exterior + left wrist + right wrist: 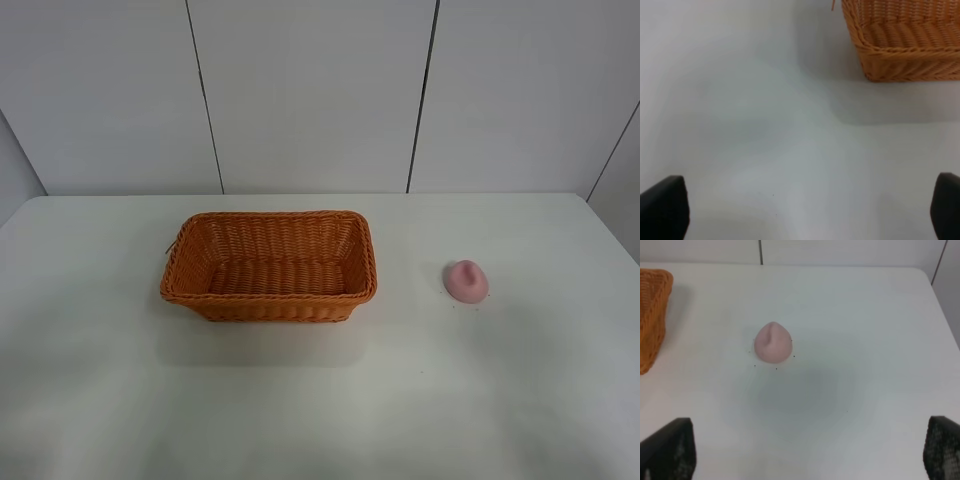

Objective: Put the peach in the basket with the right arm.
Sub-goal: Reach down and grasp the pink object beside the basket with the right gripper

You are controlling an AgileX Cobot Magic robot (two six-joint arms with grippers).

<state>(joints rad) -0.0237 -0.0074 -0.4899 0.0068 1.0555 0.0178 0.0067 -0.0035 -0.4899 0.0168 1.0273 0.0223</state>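
The peach (773,342) is sitting on the table (320,400) to the right of the basket (368,262), well apart from it. It is resting on its flat base with the pointed tip up, and nothing is touching it. The basket is standing empty and upright.

My right gripper (805,450) is hanging above the table short of the peach. Its fingers (670,450) are spread wide, showing only at the two lower corners of my wrist view, and they are holding nothing. The peach is lying ahead of the gap between them, and a corner of the basket is showing off to one side. Neither of my arms is showing in the high view, so I judge that both are pulled back from the basket.

I am reading this as the start of the reach: no grasp is made and the peach is not yet lifted. Next I am going to need to bring the right gripper forward and down until the fingers are straddling the peach. Then I should close low on its wider body, since the taper near the tip could let it slip out. After that comes a lift high enough to clear the braided rim and a carry across to the basket.

My left gripper (805,207) is idling with its fingers wide too, holding nothing, with one basket corner ahead of it.
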